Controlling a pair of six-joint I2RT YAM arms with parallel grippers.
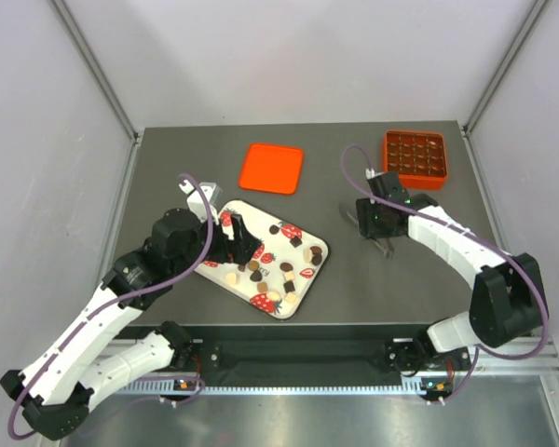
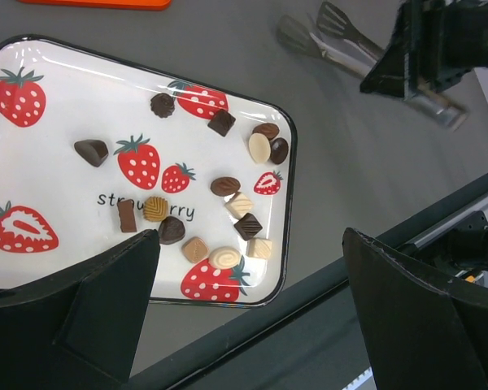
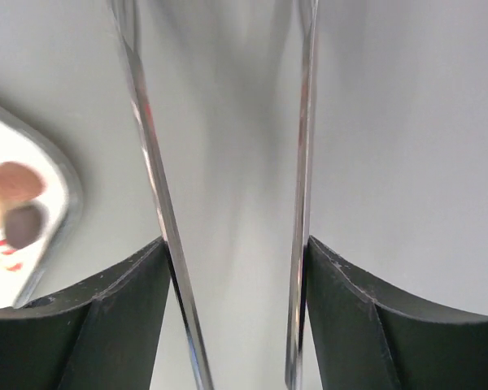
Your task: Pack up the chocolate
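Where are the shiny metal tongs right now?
In the top view, the tongs are on the right, just right of the strawberry tray, between the right gripper's fingers.

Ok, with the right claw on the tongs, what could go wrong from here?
1. The right claw grips the tongs by their thin, shiny arms, so they might slip or twist when lifted.
2. The chocolates are tiny and crowded on the strawberry tray; the tongs may nudge neighbours or pinch two at once.
3. The left claw hangs open over that tray, so the two arms could collide there.
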